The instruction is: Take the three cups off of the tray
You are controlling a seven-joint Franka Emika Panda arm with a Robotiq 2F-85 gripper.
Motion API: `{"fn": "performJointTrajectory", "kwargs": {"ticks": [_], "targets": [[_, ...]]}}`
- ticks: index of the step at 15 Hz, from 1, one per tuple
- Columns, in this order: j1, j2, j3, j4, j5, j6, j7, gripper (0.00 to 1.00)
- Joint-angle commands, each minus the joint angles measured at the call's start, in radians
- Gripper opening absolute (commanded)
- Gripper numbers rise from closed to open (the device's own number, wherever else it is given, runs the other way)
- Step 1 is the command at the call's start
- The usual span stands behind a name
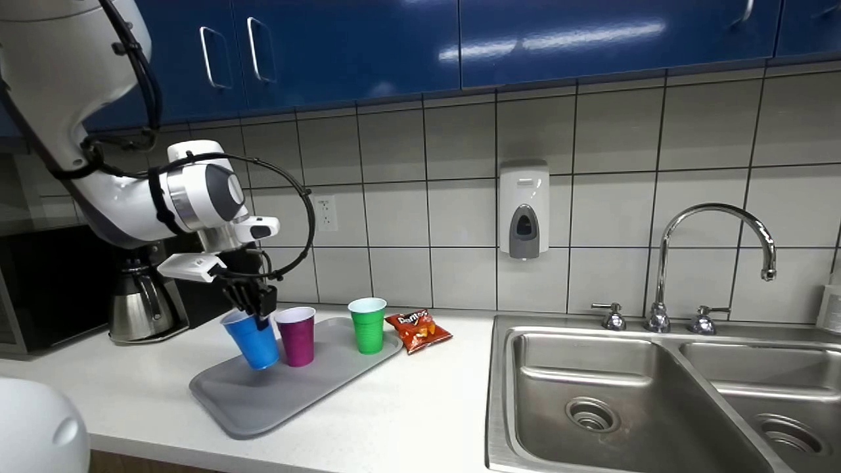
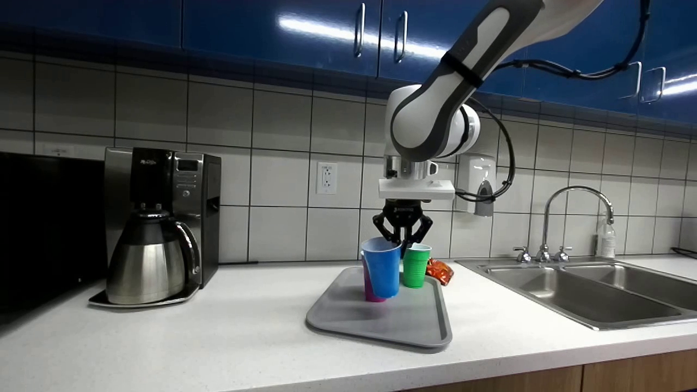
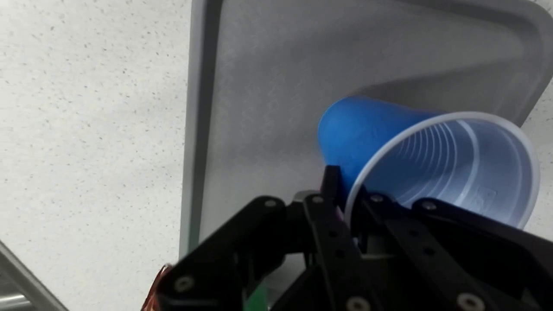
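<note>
My gripper (image 3: 349, 190) is shut on the wall of the blue cup (image 3: 358, 125), one finger inside the rim and one outside. The blue cup (image 2: 383, 272) hangs tilted, and its base appears a little above the grey tray (image 2: 375, 321). Close beside it, the purple cup (image 1: 299, 345) stands upright on the tray; the blue one covers most of it in an exterior view. At the tray's far end the green cup (image 1: 368, 332) is upright as well. In the wrist view only a sliver of green cup (image 3: 258, 299) shows behind the fingers.
An orange-red chip bag (image 1: 419, 330) lies against the wall side of the tray's far end. The steel sink (image 1: 502, 394) lies beyond it. A coffee maker with a steel pot (image 2: 147, 261) stands on the counter (image 2: 218, 337) across from the sink, and blue cabinets (image 1: 355, 52) hang overhead.
</note>
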Motion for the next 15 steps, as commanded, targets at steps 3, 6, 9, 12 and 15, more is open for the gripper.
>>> {"fn": "performJointTrajectory", "kwargs": {"ticks": [3,6,9,12,15], "targets": [[-0.041,-0.115,-0.004,-0.092,0.005,0.017,0.000,0.01],[-0.067,-0.158,-0.010,-0.132,0.010,0.019,-0.006,0.01],[-0.097,-0.196,-0.018,-0.173,0.021,0.028,-0.022,0.01],[-0.131,-0.225,-0.032,-0.211,0.029,0.044,-0.040,0.01],[-0.166,-0.241,-0.054,-0.242,0.034,0.070,-0.064,0.01]]}}
